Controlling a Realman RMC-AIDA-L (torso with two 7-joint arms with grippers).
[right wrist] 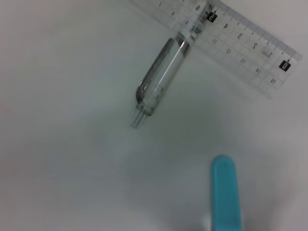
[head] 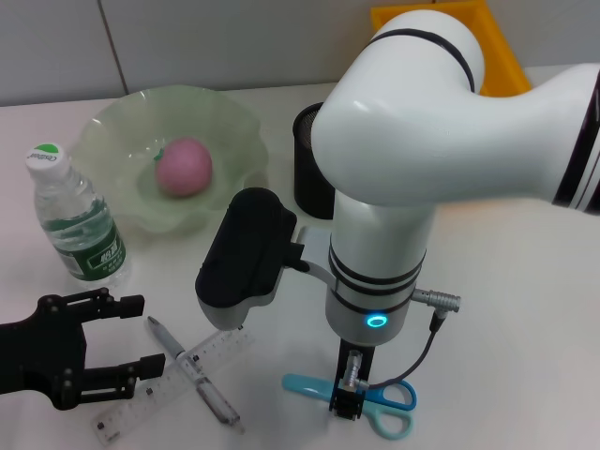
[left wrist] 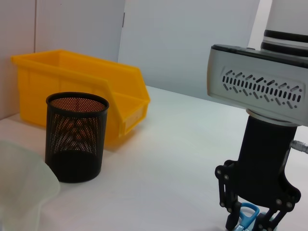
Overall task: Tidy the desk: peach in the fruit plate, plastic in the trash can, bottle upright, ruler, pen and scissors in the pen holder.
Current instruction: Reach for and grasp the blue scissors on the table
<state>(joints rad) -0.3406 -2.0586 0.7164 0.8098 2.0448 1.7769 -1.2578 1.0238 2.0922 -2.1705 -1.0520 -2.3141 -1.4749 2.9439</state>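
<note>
The pink peach lies in the pale green fruit plate. A capped water bottle stands upright at the left. The clear ruler lies near the front edge with the clear pen across it. Blue scissors lie flat at the front. My right gripper points straight down onto them, with a blue handle between its two sides. My left gripper hovers open left of the ruler. The black mesh pen holder stands behind. Some plastic shows.
A yellow open-fronted bin stands at the back right, just beyond the pen holder. My right arm's bulky white forearm hangs over the table's middle and hides part of the pen holder. The plate's rim is near the holder.
</note>
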